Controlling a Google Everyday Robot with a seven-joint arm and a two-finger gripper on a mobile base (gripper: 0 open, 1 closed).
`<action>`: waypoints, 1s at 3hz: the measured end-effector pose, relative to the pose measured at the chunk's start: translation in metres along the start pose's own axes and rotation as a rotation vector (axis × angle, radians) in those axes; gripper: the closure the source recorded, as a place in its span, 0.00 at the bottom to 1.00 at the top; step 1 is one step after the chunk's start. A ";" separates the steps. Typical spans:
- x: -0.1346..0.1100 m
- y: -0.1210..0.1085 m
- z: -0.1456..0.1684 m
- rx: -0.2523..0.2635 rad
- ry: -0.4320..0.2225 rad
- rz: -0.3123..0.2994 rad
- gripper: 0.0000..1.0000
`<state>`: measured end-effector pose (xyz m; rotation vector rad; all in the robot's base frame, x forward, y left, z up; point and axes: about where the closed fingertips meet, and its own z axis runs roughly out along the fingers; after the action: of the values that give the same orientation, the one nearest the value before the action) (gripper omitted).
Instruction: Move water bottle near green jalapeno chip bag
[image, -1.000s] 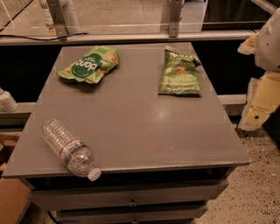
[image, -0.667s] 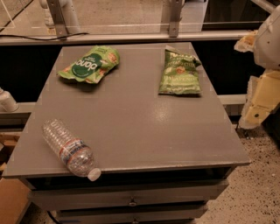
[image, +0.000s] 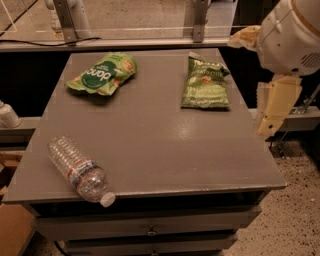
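The big gray table (image: 165, 150) holds everything. The robot's claw (image: 270, 122) hangs off the right side of the table, up in the air and not over any of the things. It is open.

The green jalapeno chip bag (image: 205, 82) lies flat at the back right. A brighter green bag (image: 102, 74) lies at the back left.

The water bottle (image: 77, 170) lies on its side at the front left, well apart from both bags. Its white cap (image: 107, 199) sits right at the table's front edge.

The bottle looks light and thin. It may squish, and it may roll away. I think the best place to grab is across its middle, by the label band.
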<state>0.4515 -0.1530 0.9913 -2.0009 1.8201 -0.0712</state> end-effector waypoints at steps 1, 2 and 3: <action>-0.040 0.006 0.006 -0.002 -0.065 -0.197 0.00; -0.043 0.006 0.004 0.003 -0.066 -0.254 0.00; -0.043 0.006 0.004 0.003 -0.066 -0.254 0.00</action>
<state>0.4410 -0.1113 0.9961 -2.1945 1.5171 -0.0824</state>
